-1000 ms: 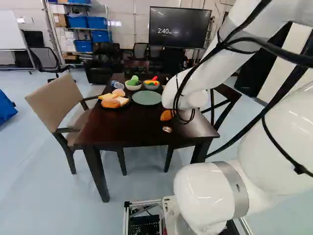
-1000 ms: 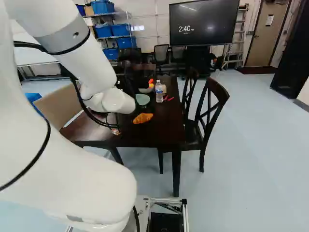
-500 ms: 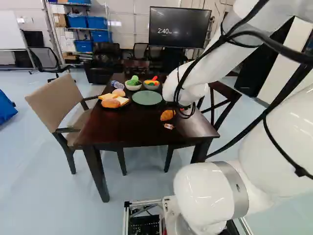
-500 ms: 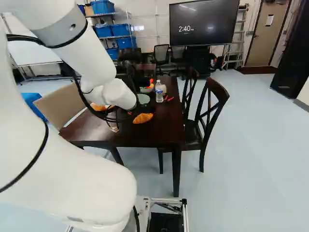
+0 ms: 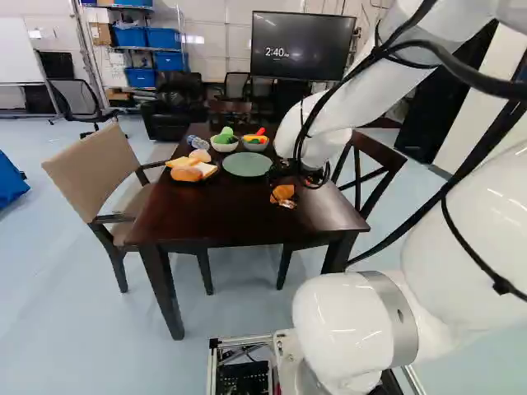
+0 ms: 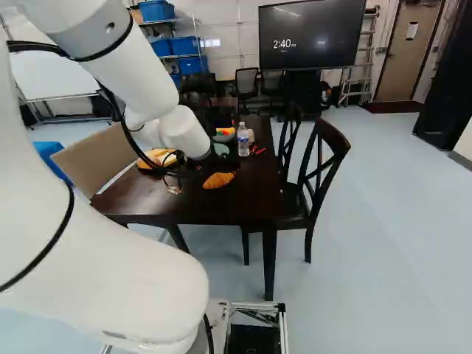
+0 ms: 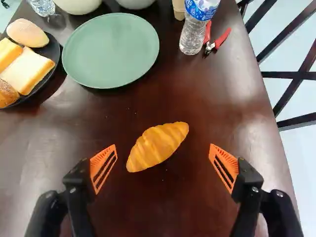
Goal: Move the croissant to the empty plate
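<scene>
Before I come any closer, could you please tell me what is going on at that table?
The robot arm seems to be about to pick up the croissant, which is meant for the empty green plate. Its hand is open over the table, with one finger to each side of the croissant and neither touching it. The croissant lies on the bare tabletop, and other bread sits on a black plate.

Black TV point(image 6: 324, 29) shows "2:40 PM" in white. Label point(image 7: 200, 9) on water bottle point(image 7: 191, 38), paper sheet point(image 6: 413, 31) on door point(image 6: 404, 66): print unreadable.
</scene>
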{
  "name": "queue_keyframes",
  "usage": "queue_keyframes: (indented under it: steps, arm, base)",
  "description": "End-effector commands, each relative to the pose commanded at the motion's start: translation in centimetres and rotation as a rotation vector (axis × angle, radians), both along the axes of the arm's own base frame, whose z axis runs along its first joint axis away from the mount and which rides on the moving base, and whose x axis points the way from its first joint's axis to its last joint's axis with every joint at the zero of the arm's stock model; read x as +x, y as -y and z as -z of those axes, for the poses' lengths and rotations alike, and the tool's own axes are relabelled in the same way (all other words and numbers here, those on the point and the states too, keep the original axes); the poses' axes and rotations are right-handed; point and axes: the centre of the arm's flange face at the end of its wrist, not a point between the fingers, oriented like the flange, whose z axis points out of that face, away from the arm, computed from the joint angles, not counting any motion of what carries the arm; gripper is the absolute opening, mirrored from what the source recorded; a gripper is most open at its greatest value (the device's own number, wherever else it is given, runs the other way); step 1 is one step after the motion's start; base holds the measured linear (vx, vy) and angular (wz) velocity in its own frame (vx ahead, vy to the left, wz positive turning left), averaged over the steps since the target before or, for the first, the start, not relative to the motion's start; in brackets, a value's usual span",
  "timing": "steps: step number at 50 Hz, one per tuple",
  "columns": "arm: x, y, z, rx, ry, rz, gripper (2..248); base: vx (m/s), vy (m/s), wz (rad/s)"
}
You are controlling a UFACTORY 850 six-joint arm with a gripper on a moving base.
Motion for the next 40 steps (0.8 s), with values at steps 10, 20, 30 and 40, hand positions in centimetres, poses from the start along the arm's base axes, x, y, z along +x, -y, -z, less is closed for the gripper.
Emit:
queue_keyframes:
  steps: [10,20,30,40]
  arm:
    - [0.5,0.3,-0.9,0.001,-0.033,0.007,247]
    - [1.1,0.7,-1.9,0.004,-0.068,0.019,247]
    - [1.8,0.9,-2.8,0.014,-0.105,0.033,247]
    - [2.6,1.0,-3.9,0.026,-0.143,0.044,247]
  base:
    - [0.000,0.000,0.000]
    - [0.000,0.000,0.000]
    - [0.000,0.000,0.000]
    - [0.000,0.000,0.000]
